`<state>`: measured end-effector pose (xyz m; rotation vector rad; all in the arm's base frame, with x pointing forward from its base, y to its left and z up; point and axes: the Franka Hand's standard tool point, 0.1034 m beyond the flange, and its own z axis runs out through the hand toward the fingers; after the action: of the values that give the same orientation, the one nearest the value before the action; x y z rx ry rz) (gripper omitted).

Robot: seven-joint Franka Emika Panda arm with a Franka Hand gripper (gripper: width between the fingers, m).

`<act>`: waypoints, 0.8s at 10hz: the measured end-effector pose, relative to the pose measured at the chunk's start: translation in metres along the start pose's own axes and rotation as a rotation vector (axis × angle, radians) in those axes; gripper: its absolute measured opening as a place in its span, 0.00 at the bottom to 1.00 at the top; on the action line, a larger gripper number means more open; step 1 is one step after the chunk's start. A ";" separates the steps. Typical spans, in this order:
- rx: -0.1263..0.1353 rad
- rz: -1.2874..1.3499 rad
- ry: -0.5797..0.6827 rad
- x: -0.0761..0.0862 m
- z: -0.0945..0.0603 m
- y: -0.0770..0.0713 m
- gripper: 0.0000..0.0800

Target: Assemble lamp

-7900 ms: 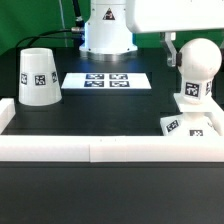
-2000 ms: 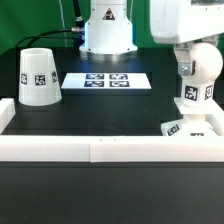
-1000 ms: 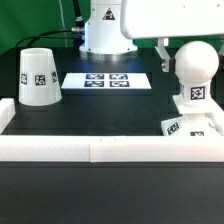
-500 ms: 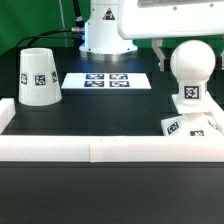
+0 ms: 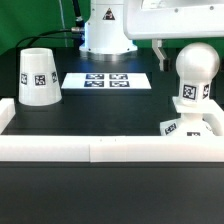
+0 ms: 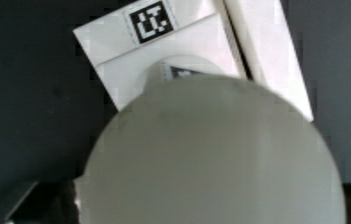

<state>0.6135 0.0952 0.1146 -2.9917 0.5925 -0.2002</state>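
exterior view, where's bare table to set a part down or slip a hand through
The wide black stretch between the marker board and the front rail, from the shade across to the base. Crowded on the exterior view's right: bulb and base close together.

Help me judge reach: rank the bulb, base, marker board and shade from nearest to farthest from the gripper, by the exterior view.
1. bulb, the exterior view's right.
2. base, below the bulb.
3. marker board, middle.
4. shade, the exterior view's left.
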 end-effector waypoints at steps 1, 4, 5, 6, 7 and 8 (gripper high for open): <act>-0.002 -0.042 -0.003 -0.001 0.000 -0.001 0.87; 0.000 -0.324 -0.009 -0.004 0.000 -0.005 0.87; 0.002 -0.382 -0.011 -0.006 0.000 -0.008 0.87; 0.002 -0.501 -0.011 -0.007 0.000 -0.009 0.87; 0.002 -0.594 -0.011 -0.006 0.000 -0.009 0.87; 0.002 -0.683 -0.011 -0.006 0.000 -0.008 0.87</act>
<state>0.6110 0.1047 0.1146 -3.0600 -0.4506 -0.2196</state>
